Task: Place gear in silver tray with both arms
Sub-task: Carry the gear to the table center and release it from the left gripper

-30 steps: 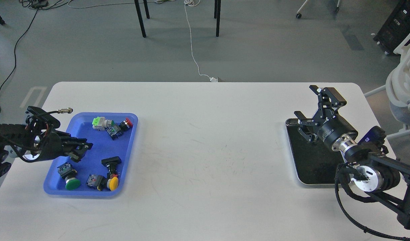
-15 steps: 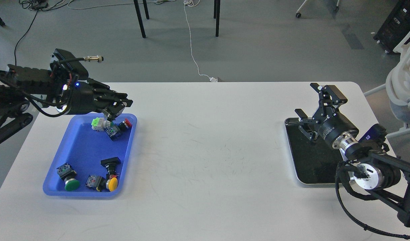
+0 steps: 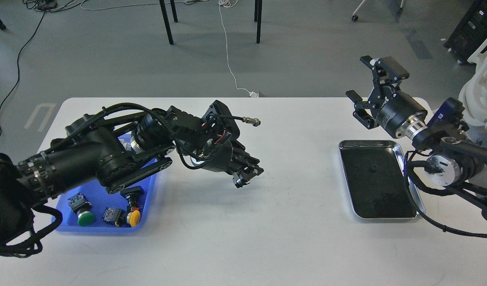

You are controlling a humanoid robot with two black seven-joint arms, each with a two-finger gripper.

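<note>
Over the middle of the white worktop (image 3: pixel 243 222), the left claw (image 3: pixel 246 176) hangs low at the end of its outstretched arm, pointing toward the right side. Its fingers look drawn close together, with something small and pale showing at the tips, but the view is too dark and small to tell whether it grips a part or is merely closed. The right claw (image 3: pixel 368 99) is raised above the far end of the silver tray (image 3: pixel 420 206), its two fingers spread wide with nothing between them.

That tray lies flat on the right side of the worktop, well apart from the left claw: a shiny rectangular rim with rounded corners around a dark, dull floor that appears bare apart from a faint speck.

The step in hand seems to be carrying a part across for a handover or a direct drop. Done well, the left arm would travel level, clear of the worktop, and stop within the right claw's reach. The right claw would close only when the part sits squarely between its fingers.

At the left, the blue tray (image 3: pixel 64 226) holds push-button switches with a green cap (image 3: pixel 85 218) and a yellow cap (image 3: pixel 134 217).
</note>
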